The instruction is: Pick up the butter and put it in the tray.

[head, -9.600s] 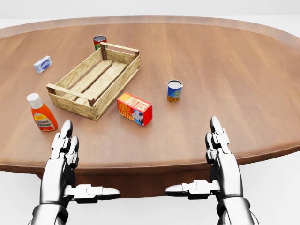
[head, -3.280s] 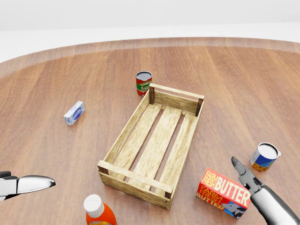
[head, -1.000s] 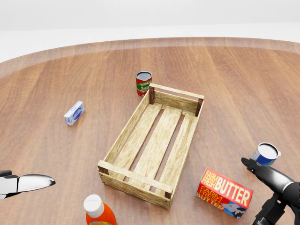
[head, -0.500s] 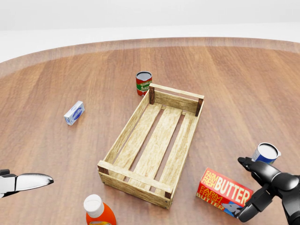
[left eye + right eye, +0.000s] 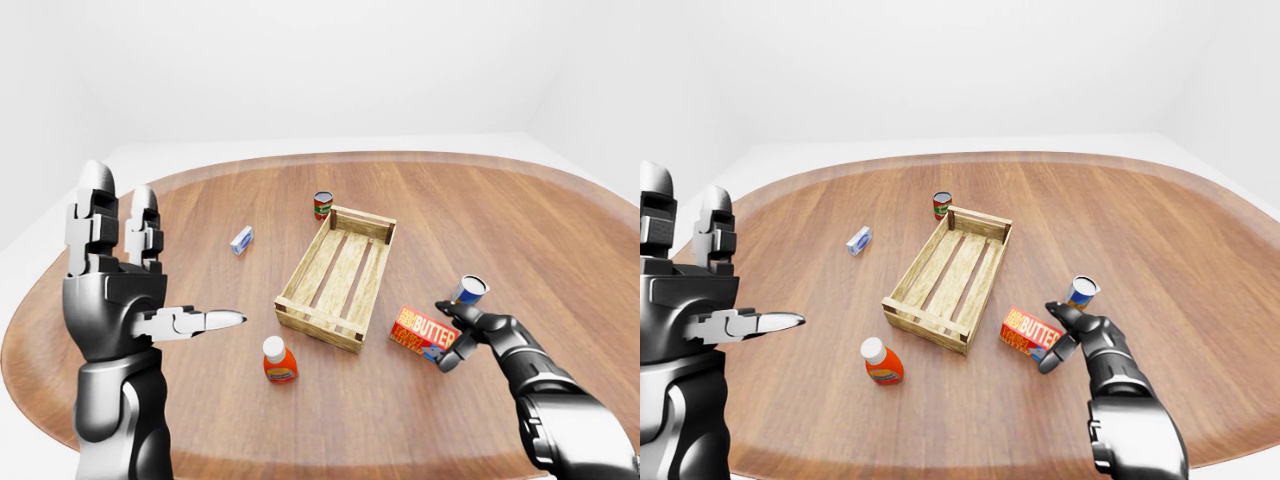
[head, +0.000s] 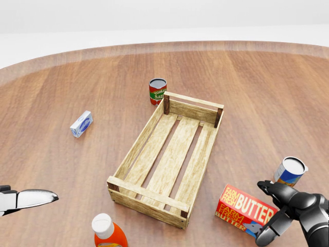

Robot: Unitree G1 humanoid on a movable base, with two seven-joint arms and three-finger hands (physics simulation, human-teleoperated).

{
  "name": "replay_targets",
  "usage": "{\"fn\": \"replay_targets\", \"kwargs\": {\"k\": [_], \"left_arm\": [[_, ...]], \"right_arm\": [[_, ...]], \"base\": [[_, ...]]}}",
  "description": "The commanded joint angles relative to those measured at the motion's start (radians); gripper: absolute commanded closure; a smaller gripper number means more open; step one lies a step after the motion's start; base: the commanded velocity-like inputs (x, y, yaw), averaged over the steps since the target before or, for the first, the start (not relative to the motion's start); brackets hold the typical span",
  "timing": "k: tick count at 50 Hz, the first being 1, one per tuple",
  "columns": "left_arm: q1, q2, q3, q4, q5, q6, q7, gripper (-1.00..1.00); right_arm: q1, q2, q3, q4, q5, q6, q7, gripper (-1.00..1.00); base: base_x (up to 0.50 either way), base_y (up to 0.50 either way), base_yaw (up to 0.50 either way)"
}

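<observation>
Your right hand [image 6: 275, 211] curls open-fingered at the butter box's [image 6: 245, 211] right end, not gripping; your left hand [image 5: 115, 290] is raised, fingers spread.

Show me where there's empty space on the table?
Bare wood lies between the small blue-and-white box and the slatted wooden tray, and right of the tray. It's crowded by the red butter box, blue can and right hand.

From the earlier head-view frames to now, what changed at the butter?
The right robot hand swung round to the butter box's right end and curled its open fingers about it, not yet gripping. Butter, tray and cans stayed put; left robot hand unchanged.
</observation>
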Motion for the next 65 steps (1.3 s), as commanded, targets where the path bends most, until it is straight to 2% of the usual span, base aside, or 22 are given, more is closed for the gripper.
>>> {"fn": "replay_targets", "kwargs": {"k": [1, 14, 15, 16, 17, 55, 65], "left_arm": [[-0.002, 0.002, 0.004, -0.003, -0.003, 0.0, 0.001, -1.0], [0.0, -0.002, -0.016, 0.026, 0.019, 0.0, -0.001, -1.0], [0.0, -0.003, -0.017, 0.028, 0.02, 0.0, -0.001, -1.0], [-0.002, -0.002, -0.016, 0.027, 0.02, 0.0, 0.0, -1.0], [-0.003, -0.002, -0.017, 0.033, 0.021, 0.0, -0.001, -1.0], [-0.006, 0.005, 0.008, -0.006, -0.011, 0.0, 0.006, -1.0], [-0.001, 0.004, 0.013, -0.02, -0.02, 0.0, 0.004, -1.0]], "right_arm": [[-0.029, 0.002, 0.015, 0.059, -0.02, 0.0, -0.001, -1.0], [-0.029, -0.004, 0.015, 0.087, -0.046, 0.0, -0.002, -1.0], [-0.03, -0.007, 0.017, 0.088, -0.052, 0.0, -0.007, -0.32], [-0.032, -0.008, 0.015, 0.089, -0.052, 0.0, -0.006, 0.53], [-0.035, -0.011, 0.009, 0.09, -0.049, 0.0, -0.014, 1.0], [-0.032, -0.047, 0.004, 0.038, -0.054, 0.0, 0.002, 1.0], [-0.013, -0.085, -0.019, -0.096, -0.053, 0.0, 0.055, 1.0]], "base": [[0.0, 0.0, 0.0], [0.0, 0.0, 0.0], [0.0, 0.0, 0.0], [0.0, 0.0, 0.0], [0.0, 0.0, 0.0], [0.0, 0.0, 0.0], [0.0, 0.0, 0.0]]}}
